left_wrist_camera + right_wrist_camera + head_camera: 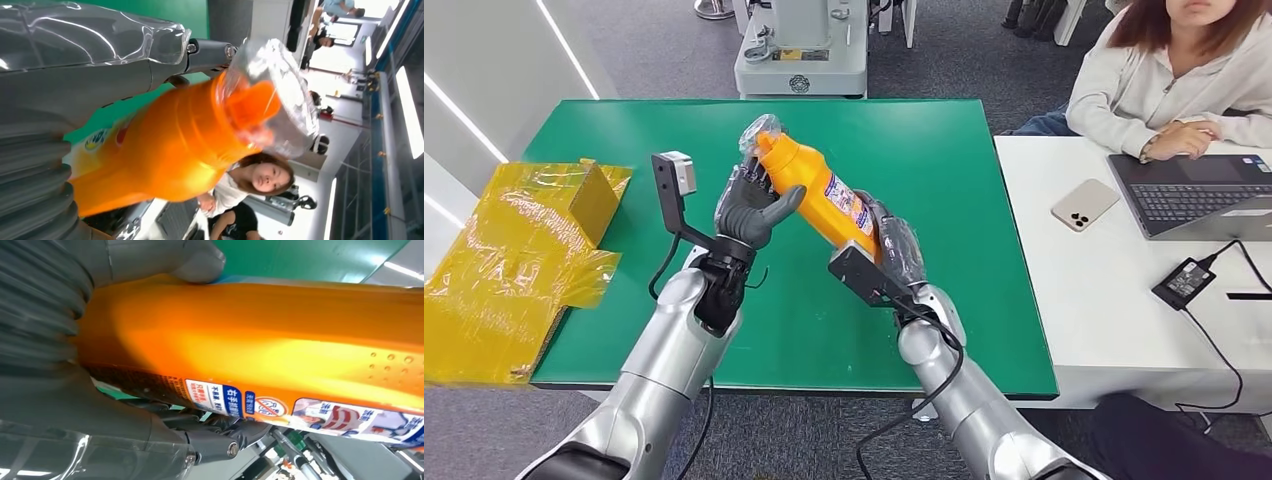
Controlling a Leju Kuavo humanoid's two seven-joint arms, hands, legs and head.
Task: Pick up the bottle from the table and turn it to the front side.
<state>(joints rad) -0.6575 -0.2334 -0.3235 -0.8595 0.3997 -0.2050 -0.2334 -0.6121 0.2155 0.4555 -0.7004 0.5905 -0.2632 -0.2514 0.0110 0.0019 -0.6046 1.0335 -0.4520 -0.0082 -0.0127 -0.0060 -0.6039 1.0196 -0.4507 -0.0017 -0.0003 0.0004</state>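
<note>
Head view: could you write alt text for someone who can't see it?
Both robot hands, left hand and right hand, hold a tilted orange bottle above a green table. A person sits at a white desk with a laptop.

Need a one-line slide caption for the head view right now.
Both hands, left hand and right hand, hold the orange bottle tilted above the green table.

My right hand hides the bottle's base; its label print is too small to read, and clear wrap blurs its cap.
</note>
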